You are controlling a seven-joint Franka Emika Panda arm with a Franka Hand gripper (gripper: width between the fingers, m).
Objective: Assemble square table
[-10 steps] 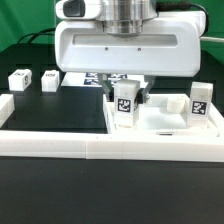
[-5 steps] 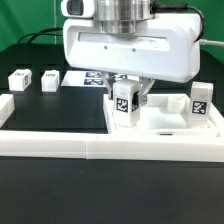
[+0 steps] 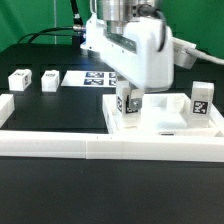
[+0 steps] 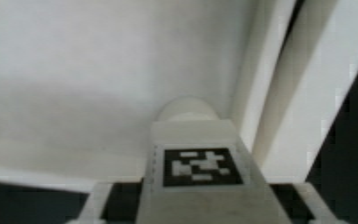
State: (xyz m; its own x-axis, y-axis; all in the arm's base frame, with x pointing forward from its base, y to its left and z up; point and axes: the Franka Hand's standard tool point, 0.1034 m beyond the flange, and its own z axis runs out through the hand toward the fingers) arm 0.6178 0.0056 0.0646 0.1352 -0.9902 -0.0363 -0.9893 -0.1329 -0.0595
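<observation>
The square table's white slab (image 3: 166, 120) lies at the exterior view's right, against the front bar. One white tagged leg (image 3: 128, 109) stands upright on the slab's near-left corner. My gripper (image 3: 129, 103) comes down from above and is shut on that leg, a finger on each side. In the wrist view the held leg (image 4: 199, 158) points down at the slab (image 4: 87, 90), its tag facing the camera. A second leg (image 3: 200, 100) stands at the slab's right edge. Two more legs (image 3: 17, 80) (image 3: 49, 76) lie on the black table at the exterior view's left.
Long white border bars run along the front (image 3: 90, 149) and the left (image 3: 6, 108). The marker board (image 3: 96, 76) lies flat behind the slab. The arm's white hand body hangs over the slab's back part.
The hand has turned about its vertical axis with the leg in its grip. The leg has stayed upright on the same corner. The other legs have not moved.
</observation>
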